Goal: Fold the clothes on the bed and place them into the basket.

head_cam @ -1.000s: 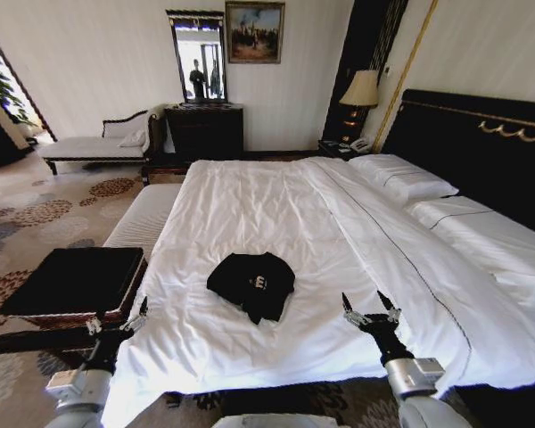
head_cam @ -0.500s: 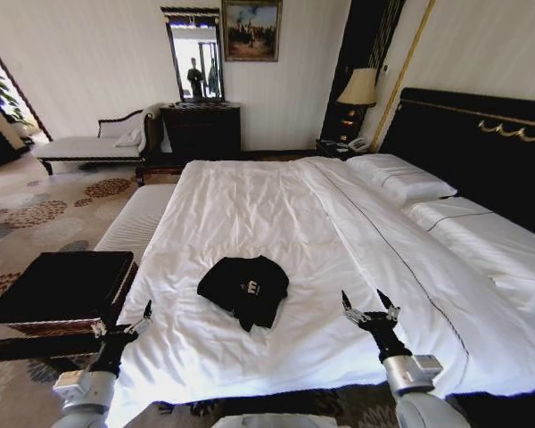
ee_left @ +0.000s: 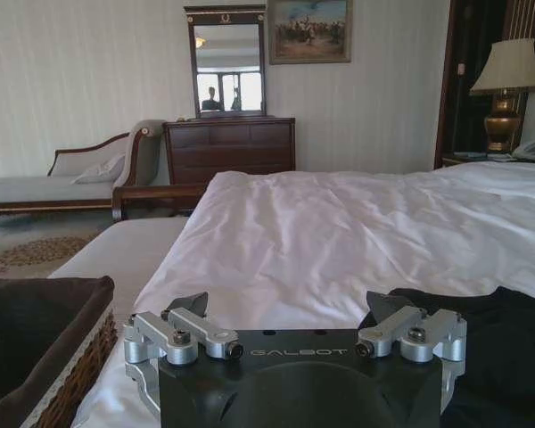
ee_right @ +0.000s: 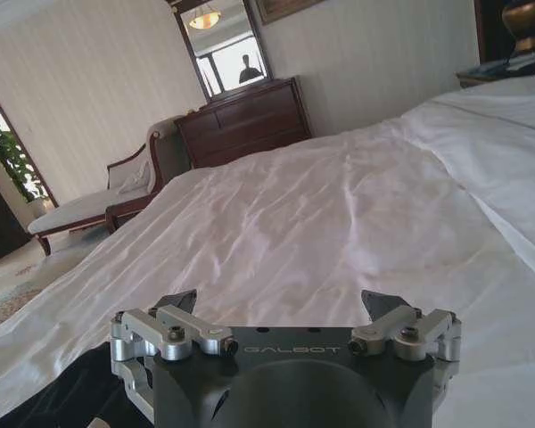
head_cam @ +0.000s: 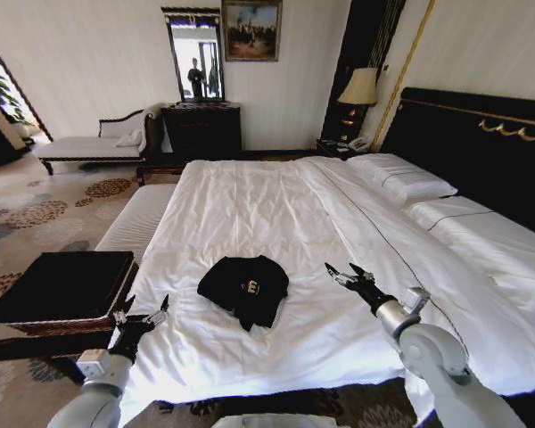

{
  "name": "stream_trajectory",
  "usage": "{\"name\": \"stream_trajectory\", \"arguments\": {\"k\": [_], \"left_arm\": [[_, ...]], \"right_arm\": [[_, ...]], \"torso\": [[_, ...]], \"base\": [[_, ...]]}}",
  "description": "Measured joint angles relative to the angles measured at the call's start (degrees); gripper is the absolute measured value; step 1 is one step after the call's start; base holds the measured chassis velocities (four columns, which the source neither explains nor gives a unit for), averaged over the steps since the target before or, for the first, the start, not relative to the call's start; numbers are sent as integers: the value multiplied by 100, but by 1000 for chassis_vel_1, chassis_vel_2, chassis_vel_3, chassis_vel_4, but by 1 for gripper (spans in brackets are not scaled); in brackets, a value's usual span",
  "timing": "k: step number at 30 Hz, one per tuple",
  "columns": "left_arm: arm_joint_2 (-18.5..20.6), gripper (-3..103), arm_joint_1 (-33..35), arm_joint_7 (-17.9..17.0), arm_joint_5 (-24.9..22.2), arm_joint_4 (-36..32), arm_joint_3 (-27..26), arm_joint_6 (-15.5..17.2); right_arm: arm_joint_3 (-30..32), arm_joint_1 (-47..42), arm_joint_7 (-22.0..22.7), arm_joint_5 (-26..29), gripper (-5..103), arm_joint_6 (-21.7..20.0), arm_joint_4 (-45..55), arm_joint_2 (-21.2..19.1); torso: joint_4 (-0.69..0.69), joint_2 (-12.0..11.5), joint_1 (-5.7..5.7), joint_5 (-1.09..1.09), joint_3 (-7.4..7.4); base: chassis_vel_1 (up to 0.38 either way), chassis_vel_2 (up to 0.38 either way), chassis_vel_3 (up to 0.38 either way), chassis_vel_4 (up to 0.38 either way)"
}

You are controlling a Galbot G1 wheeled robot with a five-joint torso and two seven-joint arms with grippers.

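The clothes (head_cam: 243,288), one crumpled black T-shirt with white lettering, lie on the white bed (head_cam: 276,205) near its front edge. To the shirt's right, my right gripper (head_cam: 341,270) hovers open just above the duvet. My left gripper (head_cam: 147,308) is open at the bed's left edge, between the shirt and the basket (head_cam: 37,326). That basket, brown wicker with black lining, stands on a dark wooden stand left of the bed. The left wrist view shows the left gripper (ee_left: 287,308), the shirt (ee_left: 504,343) and the basket (ee_left: 82,361). The right wrist view shows the right gripper (ee_right: 281,305) and the shirt's edge (ee_right: 62,397).
A long white-cushioned bench (head_cam: 138,221) runs along the bed's left side beyond the basket. A chaise longue (head_cam: 89,145), a dark dresser (head_cam: 203,129) with a mirror and a lamp (head_cam: 359,89) stand at the far wall. The black headboard (head_cam: 481,152) and pillows are on the right.
My right arm has reached forward and left over the duvet toward the shirt. The left gripper has shifted slightly right to the bed's edge. The camera moved early on and then held still.
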Motion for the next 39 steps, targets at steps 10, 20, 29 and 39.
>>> {"name": "stream_trajectory", "arguments": {"k": [10, 20, 29, 39], "left_arm": [[17, 99, -18, -76, 165, 37, 232, 73], [180, 99, 60, -64, 292, 51, 316, 6], [158, 99, 189, -29, 383, 5, 201, -93], [142, 99, 139, -29, 380, 29, 238, -93]], "right_arm": [[-1527, 2299, 218, 1628, 100, -698, -1987, -54], [-2337, 3360, -128, 1724, 100, -851, -3570, 325], [-2992, 4067, -584, 1497, 100, -1009, -4491, 728], [-3193, 4182, -776, 1157, 100, -1069, -4941, 981]], "torso": [[2, -1, 1, -2, 0], [0, -1, 1, -1, 0], [1, 0, 0, -2, -1], [1, 0, 0, -2, -1]], "base": [[0, 0, 0, 0], [0, 0, 0, 0], [0, 0, 0, 0], [0, 0, 0, 0]]}}
